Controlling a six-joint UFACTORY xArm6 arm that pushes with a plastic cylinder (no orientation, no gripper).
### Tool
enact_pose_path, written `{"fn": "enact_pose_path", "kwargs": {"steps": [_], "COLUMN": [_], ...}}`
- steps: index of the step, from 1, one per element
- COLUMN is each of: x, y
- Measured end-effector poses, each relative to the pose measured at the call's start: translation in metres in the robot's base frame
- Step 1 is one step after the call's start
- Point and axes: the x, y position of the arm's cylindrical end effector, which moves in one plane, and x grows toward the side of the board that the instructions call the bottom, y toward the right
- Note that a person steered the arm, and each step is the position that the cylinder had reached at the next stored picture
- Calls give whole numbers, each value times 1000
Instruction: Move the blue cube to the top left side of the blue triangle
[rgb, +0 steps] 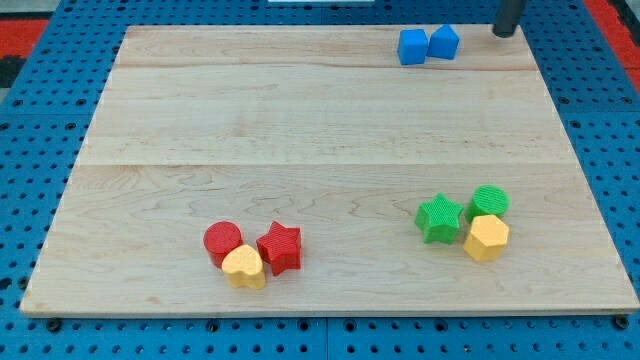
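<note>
1. The wooden board (300, 150) fills most of the view, and the task's two things sit close to its top edge, right of centre.
2. The green star (438, 218), green cylinder (490, 201) and yellow hexagon (486, 238) cluster at the lower right; the red cylinder (222, 239), red star (280, 247) and a yellow block (244, 267) cluster at the lower left. Both groups lie well apart from the work, so they need no care.
3. The blue cube (411, 47) sits touching, or just beside, the blue triangle (444, 42), on the triangle's left and level with it or a shade lower. I judge the task nearly met: the cube wants only a short nudge toward the view's top.
4. My tip (503, 32) stands at the top right, to the right of the triangle and apart from it, with both blue blocks between it and the place it needs to reach.
5. There is no pincer on this arm, only the rod, so nothing opens, closes or clamps.
6. To do the step well, I should circle below the pair without brushing the triangle, come in under the cube, and push gently upward and slightly left. The board's edge is near, so the stroke must be brief.
</note>
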Motion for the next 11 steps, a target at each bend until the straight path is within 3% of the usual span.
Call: {"fn": "enact_pose_path", "kwargs": {"steps": [2,3,5,7,8,9,11], "x": [37,38,14,20,59,68,38], "y": [-118,-158,-183,-290,-261,-229,-276]}}
